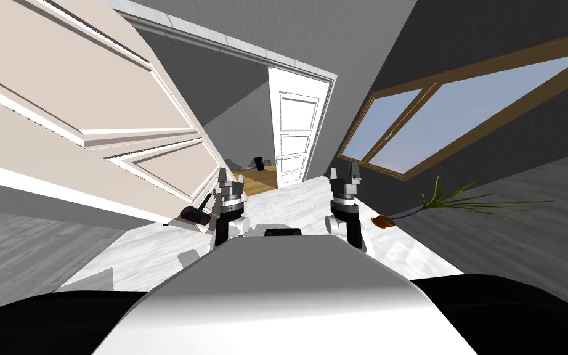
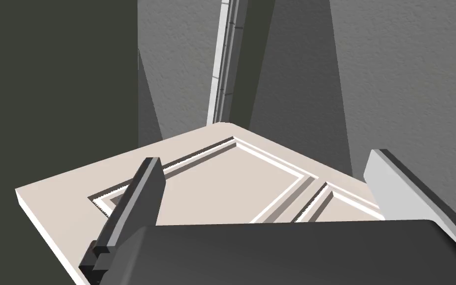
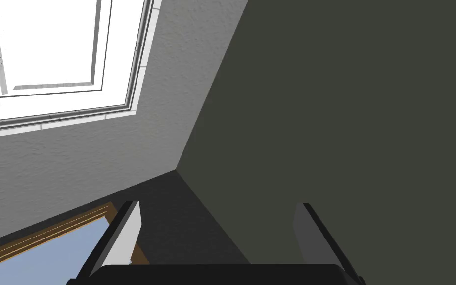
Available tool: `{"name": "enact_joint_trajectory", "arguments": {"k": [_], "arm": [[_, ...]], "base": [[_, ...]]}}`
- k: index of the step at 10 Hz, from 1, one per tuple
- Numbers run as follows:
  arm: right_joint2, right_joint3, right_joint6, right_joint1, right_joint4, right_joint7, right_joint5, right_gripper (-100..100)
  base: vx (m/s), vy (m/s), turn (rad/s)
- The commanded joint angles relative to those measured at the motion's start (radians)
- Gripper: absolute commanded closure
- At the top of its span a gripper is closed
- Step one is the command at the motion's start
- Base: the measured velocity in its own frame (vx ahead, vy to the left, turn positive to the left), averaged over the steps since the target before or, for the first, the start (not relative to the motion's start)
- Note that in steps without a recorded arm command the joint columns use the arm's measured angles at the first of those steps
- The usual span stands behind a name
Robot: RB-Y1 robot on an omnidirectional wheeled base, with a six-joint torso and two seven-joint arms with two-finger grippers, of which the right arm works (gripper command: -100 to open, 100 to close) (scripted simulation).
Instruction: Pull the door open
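While both arms are held up in front of the body, the left gripper (image 1: 230,182) is the one close to the task's thing. The beige door (image 1: 92,111) with recessed panels is on the robot's left side in the head view. It stands at an angle to the grey door frame (image 1: 227,44), swung out from it. Low on the door's edge there is a dark handle (image 1: 195,213) with a small bluish lever, just beside the left gripper; I cannot tell if they touch.

In the left wrist view the left gripper (image 2: 264,162) has its fingers (image 2: 143,198) spread wide, and nothing is between them. Beyond them lies the door (image 2: 212,183), its panelled face and one corner visible.

The right gripper (image 1: 345,179) is on the other side, well apart from the door. In its wrist view the right gripper (image 3: 217,209) is also spread wide and holds nothing.

Farther ahead a white door (image 1: 294,138) stands across the white marbled floor (image 1: 301,203). On the right is a window (image 1: 461,105) in a brown frame, and under it a plant (image 1: 461,200) with thin green leaves.
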Motion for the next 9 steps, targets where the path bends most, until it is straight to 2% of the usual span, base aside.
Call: {"name": "enact_joint_trajectory", "arguments": {"k": [1, 4, 9], "arm": [[-0.009, 0.000, 0.003, -0.018, 0.037, -0.001, -0.004, -100], [-0.024, -0.001, 0.007, -0.052, 0.109, -0.002, -0.011, -100], [-0.043, -0.001, 0.014, -0.101, 0.211, -0.004, -0.022, -100]], "base": [[0.092, -0.081, 0.107], [0.188, 0.028, 0.064], [0.090, 0.016, 0.059]]}}
